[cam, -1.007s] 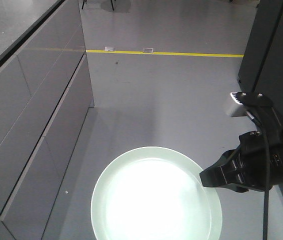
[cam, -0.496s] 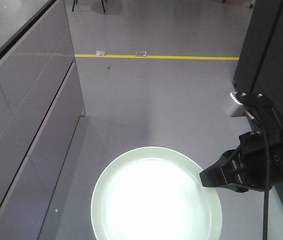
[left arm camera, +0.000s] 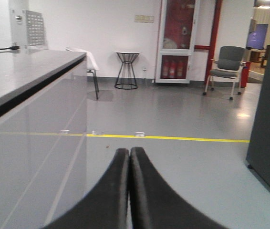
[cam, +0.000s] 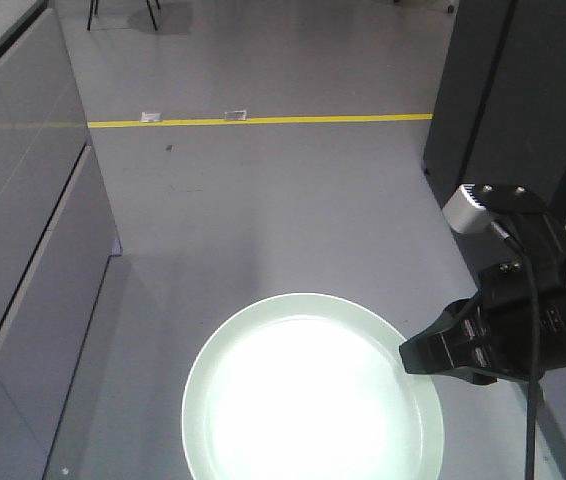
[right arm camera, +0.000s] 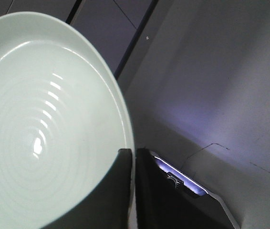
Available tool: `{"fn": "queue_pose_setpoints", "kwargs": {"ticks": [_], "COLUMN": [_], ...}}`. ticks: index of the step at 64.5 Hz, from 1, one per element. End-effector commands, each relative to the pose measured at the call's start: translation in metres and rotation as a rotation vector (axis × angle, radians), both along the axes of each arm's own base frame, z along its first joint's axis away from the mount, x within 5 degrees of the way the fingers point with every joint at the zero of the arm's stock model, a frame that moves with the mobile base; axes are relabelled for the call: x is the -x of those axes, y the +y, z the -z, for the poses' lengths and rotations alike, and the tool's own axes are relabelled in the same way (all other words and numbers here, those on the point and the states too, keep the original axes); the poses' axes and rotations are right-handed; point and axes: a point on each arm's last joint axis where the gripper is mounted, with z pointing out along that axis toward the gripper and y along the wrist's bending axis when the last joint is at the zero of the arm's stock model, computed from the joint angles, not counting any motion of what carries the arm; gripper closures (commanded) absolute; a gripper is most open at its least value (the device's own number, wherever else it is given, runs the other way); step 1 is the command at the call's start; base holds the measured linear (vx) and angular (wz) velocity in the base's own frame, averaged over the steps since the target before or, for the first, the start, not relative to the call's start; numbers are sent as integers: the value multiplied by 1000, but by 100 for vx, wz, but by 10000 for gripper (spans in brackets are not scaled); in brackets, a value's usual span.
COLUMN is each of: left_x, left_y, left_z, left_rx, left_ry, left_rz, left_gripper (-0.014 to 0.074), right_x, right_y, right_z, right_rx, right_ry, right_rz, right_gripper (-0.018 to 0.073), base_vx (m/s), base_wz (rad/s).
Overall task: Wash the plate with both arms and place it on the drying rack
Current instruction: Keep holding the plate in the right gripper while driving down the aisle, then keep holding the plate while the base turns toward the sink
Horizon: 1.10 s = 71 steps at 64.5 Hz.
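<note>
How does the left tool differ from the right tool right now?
The left tool is shut on nothing, while the right tool is shut on the plate at its rim. The left tool faces open floor with the yellow line ahead, whereas the right tool holds the plate above the floor. Both are black and closed.

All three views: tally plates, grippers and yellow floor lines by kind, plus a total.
Plates: 1, the pale green plate
Grippers: 2, the right gripper with jaws clamped on the plate's rim, the left gripper with jaws together and empty
Yellow floor lines: 1, the yellow floor line, seen in the front and left wrist views
Total: 4
</note>
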Motion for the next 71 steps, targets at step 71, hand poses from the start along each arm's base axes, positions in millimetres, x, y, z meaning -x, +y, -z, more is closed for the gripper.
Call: {"fn": "queue_pose_setpoints", "kwargs": {"ticks": [71], "left_x": [3], "left_y": [0], "left_z": [-16], "left_rx": [-1], "left_ry": [-113], "left_rz": [1], "left_gripper": [603], "right_x": [0], "right_y": [1], "right_z": [-15], "right_rx": [-53], "right_ry": [-64], "right_rz": [17], "right_gripper": [564], "base_vx": [14], "base_wz": [-40]}}
